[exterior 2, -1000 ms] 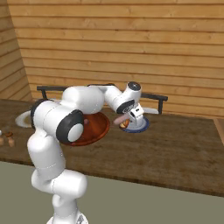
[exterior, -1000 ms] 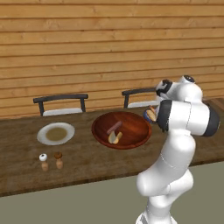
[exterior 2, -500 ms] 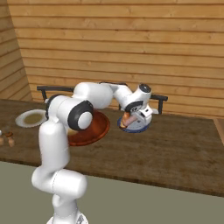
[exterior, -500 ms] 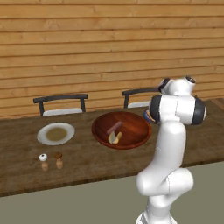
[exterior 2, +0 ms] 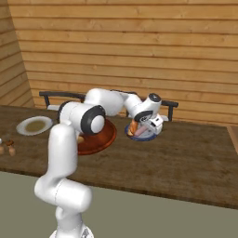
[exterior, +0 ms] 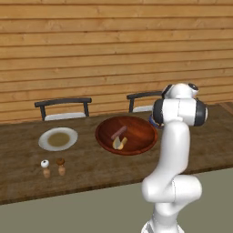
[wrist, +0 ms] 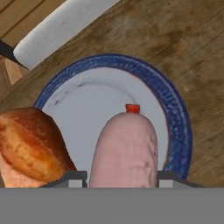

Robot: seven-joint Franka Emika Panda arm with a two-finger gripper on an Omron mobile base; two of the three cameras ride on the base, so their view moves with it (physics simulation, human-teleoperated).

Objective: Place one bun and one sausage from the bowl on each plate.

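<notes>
- Gripper (exterior 2: 142,128) low over the bluish plate (wrist: 175,118); its 2 tips pinch a pink sausage (wrist: 124,148), red end pointing away over the plate's pale centre.
- 1 bun (wrist: 30,146) lies on that plate, just beside the sausage.
- Reddish-brown bowl (exterior: 136,141) mid-table holds 1 sausage (exterior: 119,133) and 1 bun (exterior: 120,143).
- Pale plate (exterior: 45,141) with tan centre sits left of the bowl.
- 2 small shakers (exterior: 52,167) stand near the table's front edge.

arm stretched forward, gripper (exterior 2: 142,129) lowered, clamped
</notes>
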